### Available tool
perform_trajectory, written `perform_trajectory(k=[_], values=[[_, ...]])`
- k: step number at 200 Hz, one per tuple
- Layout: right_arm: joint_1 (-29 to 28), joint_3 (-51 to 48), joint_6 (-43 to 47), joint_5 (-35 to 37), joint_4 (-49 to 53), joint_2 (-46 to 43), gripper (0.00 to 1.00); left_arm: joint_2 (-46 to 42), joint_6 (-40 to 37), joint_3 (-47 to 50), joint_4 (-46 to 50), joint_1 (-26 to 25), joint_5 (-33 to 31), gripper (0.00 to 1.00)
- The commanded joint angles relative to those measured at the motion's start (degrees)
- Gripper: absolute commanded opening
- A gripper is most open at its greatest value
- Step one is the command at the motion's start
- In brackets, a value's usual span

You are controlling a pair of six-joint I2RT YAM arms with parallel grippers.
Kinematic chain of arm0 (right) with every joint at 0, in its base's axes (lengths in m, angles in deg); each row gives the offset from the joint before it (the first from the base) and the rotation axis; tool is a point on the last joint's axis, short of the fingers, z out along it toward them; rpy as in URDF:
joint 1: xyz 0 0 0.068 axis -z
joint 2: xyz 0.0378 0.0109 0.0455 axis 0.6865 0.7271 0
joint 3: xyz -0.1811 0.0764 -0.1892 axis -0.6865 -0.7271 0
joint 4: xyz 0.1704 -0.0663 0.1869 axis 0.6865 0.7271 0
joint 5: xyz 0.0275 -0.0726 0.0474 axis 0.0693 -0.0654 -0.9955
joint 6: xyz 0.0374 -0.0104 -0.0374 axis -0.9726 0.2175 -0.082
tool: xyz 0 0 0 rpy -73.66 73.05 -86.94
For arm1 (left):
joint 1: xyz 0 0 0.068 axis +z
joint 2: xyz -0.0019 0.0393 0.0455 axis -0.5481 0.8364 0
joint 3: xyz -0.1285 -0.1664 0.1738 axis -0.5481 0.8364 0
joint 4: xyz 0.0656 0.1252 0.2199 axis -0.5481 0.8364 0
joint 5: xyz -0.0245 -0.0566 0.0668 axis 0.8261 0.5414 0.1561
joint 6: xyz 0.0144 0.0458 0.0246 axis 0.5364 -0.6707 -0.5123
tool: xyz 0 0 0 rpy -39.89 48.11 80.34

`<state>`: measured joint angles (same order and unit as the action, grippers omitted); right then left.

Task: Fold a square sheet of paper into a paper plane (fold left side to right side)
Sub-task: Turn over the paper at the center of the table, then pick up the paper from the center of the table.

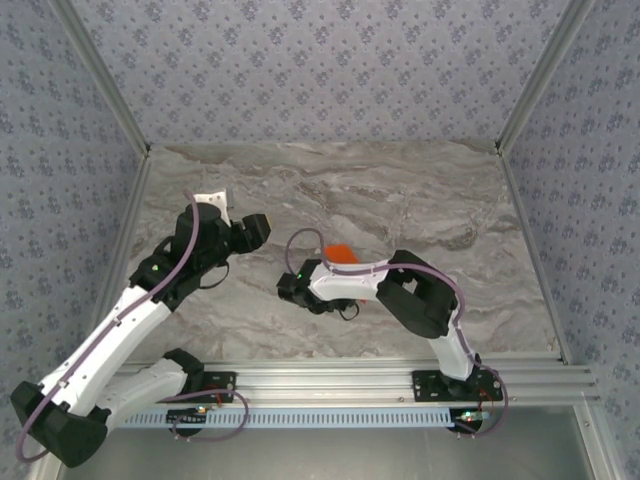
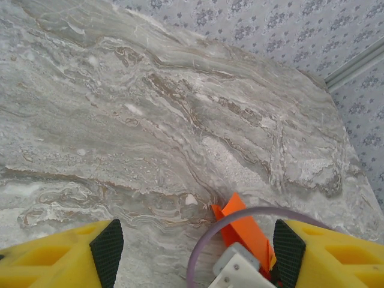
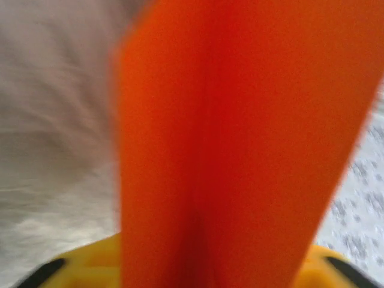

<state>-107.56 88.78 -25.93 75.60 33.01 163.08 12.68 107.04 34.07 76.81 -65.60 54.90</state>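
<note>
The bright orange-red folded paper with a centre crease (image 3: pixel 240 150) stands upright right before the right wrist camera, blurred, rising between the yellow fingers (image 3: pixel 90 264) of the right hand (image 3: pixel 204 270); it hides the gap, so I cannot tell whether that hand grips it; from above, the paper (image 1: pixel 340 252) peeks out behind the right arm, mid grey marbled surface (image 1: pixel 400 190); the left hand (image 2: pixel 198 247) hangs nearby, fingers wide apart, holding nothing.

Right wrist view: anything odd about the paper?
Yes. The orange paper stands up out of the right gripper, close against the lens and blurred, rather than lying flat on the table. From the left wrist it sticks up tilted. The left gripper is open, holding nothing.
</note>
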Motion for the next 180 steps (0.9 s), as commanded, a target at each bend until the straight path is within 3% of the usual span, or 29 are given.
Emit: perform_trajectory(k=[1, 32, 56, 90, 123, 180], values=[[-1.6, -1.5, 3.2, -9.3, -4.1, -4.4, 0.53, 1.6, 0.3, -1.0, -0.3, 0.1, 2.6, 0.7], [-1.5, -4.8, 4.7, -20.8, -8.7, -15.1, 0.85, 3.9, 2.6, -0.5, -1.9, 0.2, 6.1, 0.71], [0.5, -7.9, 4.7, -28.0, -12.5, -25.4, 1.0, 6.3, 5.3, 2.7, -7.8, 0.3, 11.0, 0.73], [9.9, -15.4, 2.9, -41.7, -21.3, -39.8, 1.0, 12.9, 11.2, 9.0, -22.4, -0.9, 19.5, 0.73], [23.5, -24.7, -1.7, -57.5, -33.6, -51.5, 1.0, 22.2, 12.7, 8.6, -28.6, -5.7, 21.5, 0.73], [40.3, -34.8, -6.2, -73.1, -40.4, -58.0, 1.0, 35.2, 15.9, 6.9, -35.6, -9.7, 21.3, 0.73]])
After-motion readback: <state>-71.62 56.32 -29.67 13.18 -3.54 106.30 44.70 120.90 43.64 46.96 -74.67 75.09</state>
